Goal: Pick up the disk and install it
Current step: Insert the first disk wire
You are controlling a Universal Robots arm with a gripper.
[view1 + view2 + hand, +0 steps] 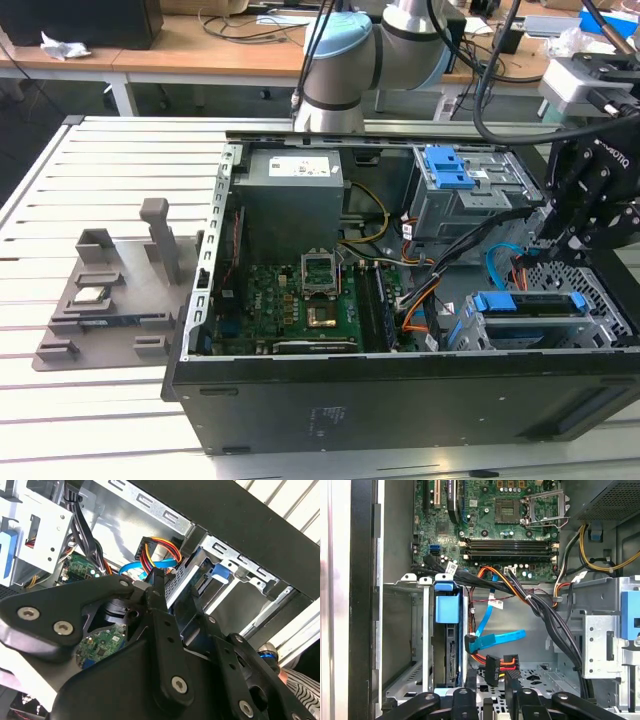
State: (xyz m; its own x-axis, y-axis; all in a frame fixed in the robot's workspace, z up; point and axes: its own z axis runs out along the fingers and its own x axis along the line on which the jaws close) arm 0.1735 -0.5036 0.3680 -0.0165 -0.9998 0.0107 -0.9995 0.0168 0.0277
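The disk (527, 304) sits slotted in the lower drive cage at the front corner of the open computer case, on the exterior view's right, its blue carrier frame showing. In the first wrist view the disk (447, 647) stands edge-on in that cage under its blue tab. A bit of the blue frame (220, 573) shows in the second wrist view. My black gripper (556, 240) hovers just above and behind the cage, apart from the disk. Its fingers (159, 597) stand open with nothing between them. The gripper (497, 700) hangs over the cables beside the cage.
Orange, blue and black cables (492, 642) run beside the cage. The motherboard (310, 295), the power supply (295, 180) and an upper cage with a blue latch (447, 168) fill the case. A grey fixture (110, 290) holding a small square chip stands on the slatted table.
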